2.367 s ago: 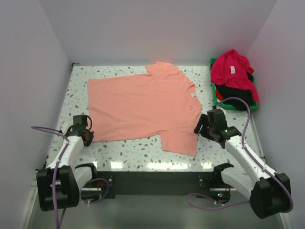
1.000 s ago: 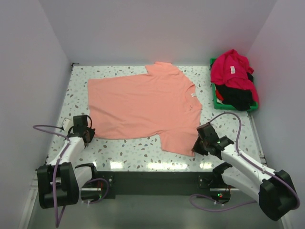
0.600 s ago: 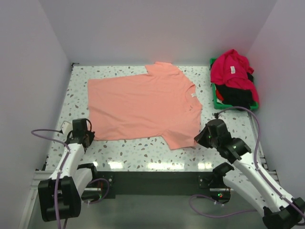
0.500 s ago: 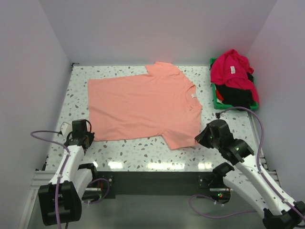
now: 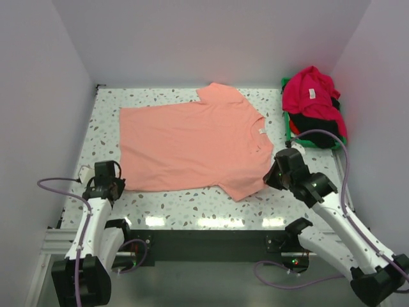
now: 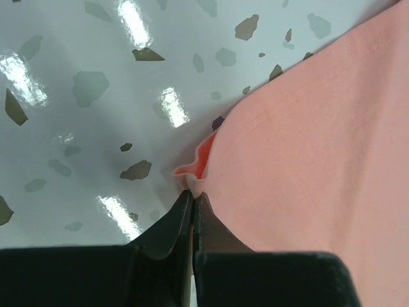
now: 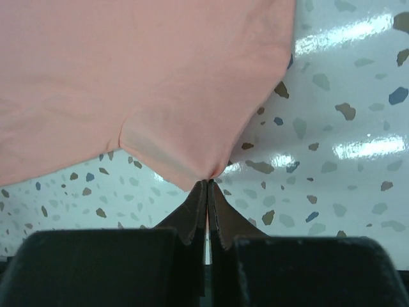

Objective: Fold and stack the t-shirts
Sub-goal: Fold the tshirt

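Observation:
The salmon-pink t-shirt (image 5: pixel 192 144) lies spread flat on the speckled table, neck toward the right. My left gripper (image 5: pixel 115 187) is shut on its near-left hem corner (image 6: pixel 198 176), which puckers up between the tips (image 6: pixel 193 192). My right gripper (image 5: pixel 271 176) is shut on the corner of the near sleeve (image 7: pixel 192 153), with the cloth pulled to a point at the tips (image 7: pixel 208 183). The crimson red t-shirt (image 5: pixel 311 93) with a white label lies heaped over the black t-shirt (image 5: pixel 316 128) at the far right.
The green bin (image 5: pixel 289 133) holding the red and black shirts stands at the table's far right edge against the wall. Grey walls close in the table on the left, back and right. Bare speckled tabletop (image 5: pixel 192 203) runs along the near edge.
My right gripper closed on the near sleeve's corner and drew it up and toward the far right. The left arm stayed on the hem corner. The shirt slid slightly to the right.

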